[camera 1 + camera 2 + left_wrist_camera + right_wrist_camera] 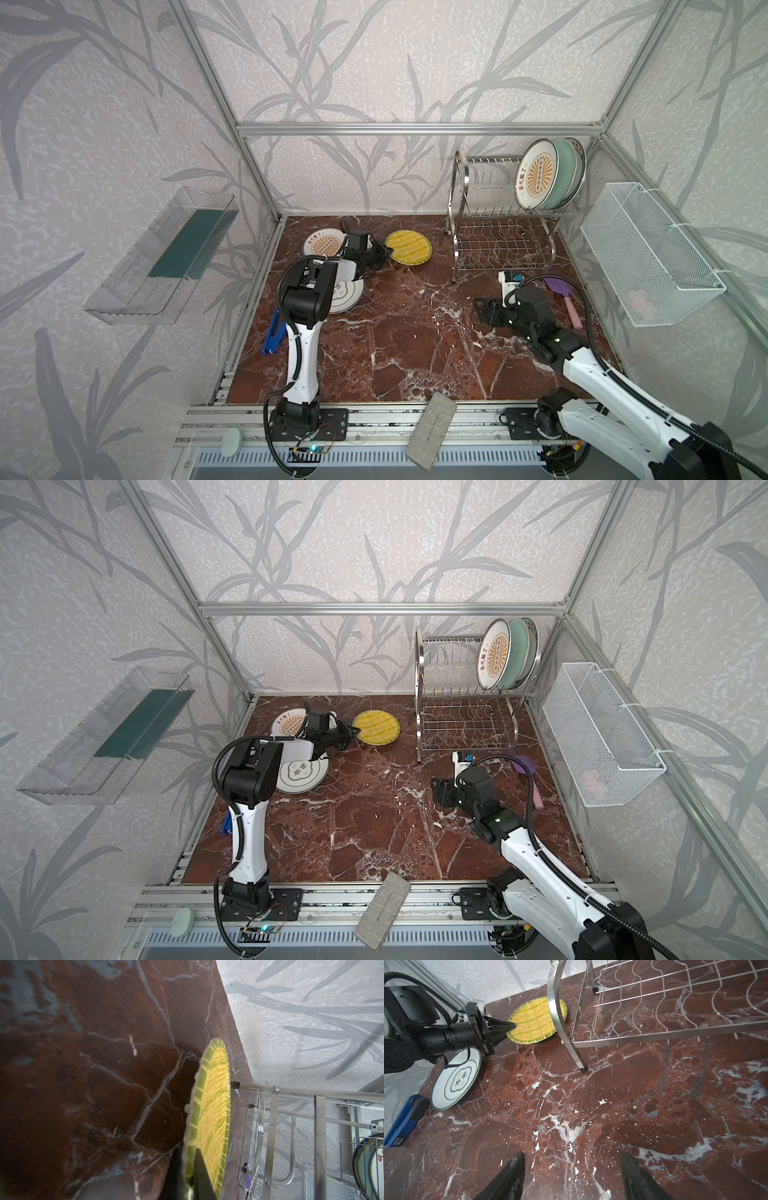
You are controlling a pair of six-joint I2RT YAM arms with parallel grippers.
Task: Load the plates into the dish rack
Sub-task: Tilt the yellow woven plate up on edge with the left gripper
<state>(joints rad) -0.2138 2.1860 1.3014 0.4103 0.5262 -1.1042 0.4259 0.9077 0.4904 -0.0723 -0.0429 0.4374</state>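
Yellow woven-look plate [409, 248] — round, green-rimmed — pinched by left tool [390, 251].

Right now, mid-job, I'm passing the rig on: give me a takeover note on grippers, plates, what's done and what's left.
Left gripper: shut on the rim of the small yellow woven-pattern plate, beside the steel wire dish rack.
Right gripper: open, empty.
Done: three plates upright in the upper tier, orange sunburst plate in front, mint plate behind.
Left: the yellow one, second sunburst plate, white dark-ringed plate, both flat on the red marble table.
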